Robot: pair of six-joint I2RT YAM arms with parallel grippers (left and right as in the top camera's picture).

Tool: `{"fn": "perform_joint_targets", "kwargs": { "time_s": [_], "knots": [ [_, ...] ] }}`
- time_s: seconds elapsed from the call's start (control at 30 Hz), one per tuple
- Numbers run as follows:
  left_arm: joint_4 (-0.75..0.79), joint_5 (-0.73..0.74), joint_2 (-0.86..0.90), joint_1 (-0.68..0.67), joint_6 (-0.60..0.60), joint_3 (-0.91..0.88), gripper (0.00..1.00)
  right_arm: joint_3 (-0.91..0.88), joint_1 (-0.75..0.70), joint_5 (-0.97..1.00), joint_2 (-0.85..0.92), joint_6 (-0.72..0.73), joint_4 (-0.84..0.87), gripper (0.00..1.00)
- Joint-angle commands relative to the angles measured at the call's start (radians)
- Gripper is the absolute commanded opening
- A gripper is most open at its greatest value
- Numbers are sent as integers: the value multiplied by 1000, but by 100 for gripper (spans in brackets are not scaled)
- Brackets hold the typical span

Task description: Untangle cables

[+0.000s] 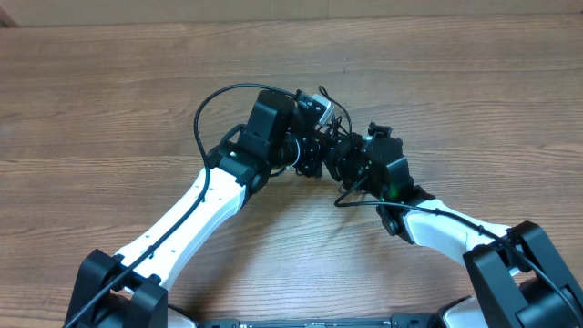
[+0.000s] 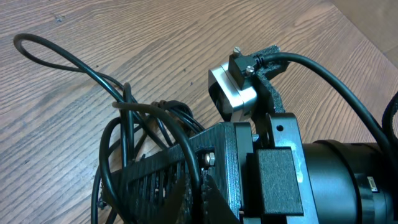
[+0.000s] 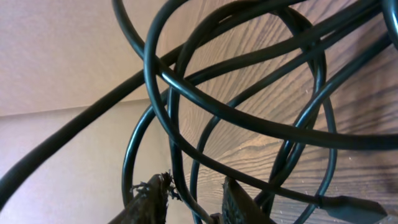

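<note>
Reach in from both lower corners and meet at the middle of the desk, wrists turned toward each other. With the left hand clenched at the cables, the right hand parted around one strand. Knot bunched between the hands, one long loop stretching away from the left hand, in the air above the wood.

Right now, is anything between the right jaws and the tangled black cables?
Nothing visible does. The tangled thin black cables loop directly ahead of the right gripper, and one strand runs between its open jaws.
</note>
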Motion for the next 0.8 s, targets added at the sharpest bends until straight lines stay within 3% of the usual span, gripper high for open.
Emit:
{"fn": "perform_joint_targets", "kwargs": {
  "time_s": [0.0, 0.13, 0.57, 0.77],
  "knots": [
    [8, 29, 9, -20, -7, 0, 4, 6, 8, 14, -10, 3, 14, 19],
    [9, 31, 9, -20, -6, 0, 4, 6, 8, 19, -10, 3, 14, 4],
    [3, 17, 9, -19, 18, 0, 4, 6, 3, -3, -10, 3, -101, 4],
    [-52, -119, 9, -19, 21, 0, 4, 6, -46, -98, -11, 3, -101, 4]
  ]
}}
